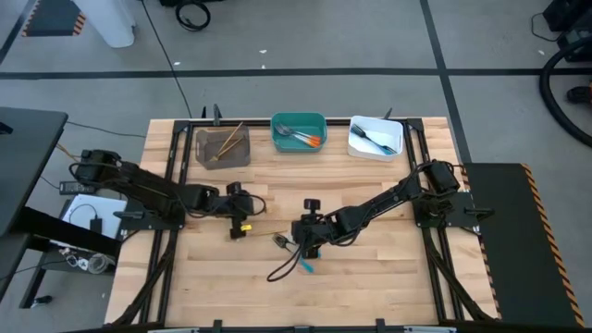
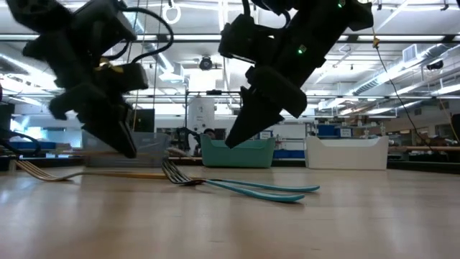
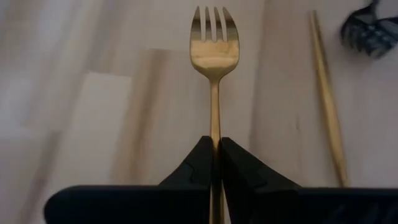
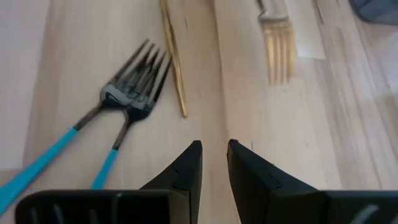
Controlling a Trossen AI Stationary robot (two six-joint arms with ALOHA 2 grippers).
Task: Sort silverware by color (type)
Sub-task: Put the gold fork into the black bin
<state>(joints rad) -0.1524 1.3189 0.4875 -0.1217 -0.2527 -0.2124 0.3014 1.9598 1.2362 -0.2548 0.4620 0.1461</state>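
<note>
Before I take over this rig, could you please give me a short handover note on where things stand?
Left gripper: shut on a gold fork, mid-table.
Right gripper: slightly open, empty, above the two blue-handled forks.
A loose gold piece lies beside them.
Done: gold pieces in the grey bin, orange-handled ones in the teal bin, dark ones in the white bin.
Left: bin the held fork, the gold piece and the blue pair.

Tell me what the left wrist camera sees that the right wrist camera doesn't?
Only the left wrist view shows the left gripper shut on the gold fork by its handle. Only the right wrist view shows the right gripper with nothing between its fingers, and the blue handles of the two dark forks. Both show the wooden table and a loose gold handle.
</note>
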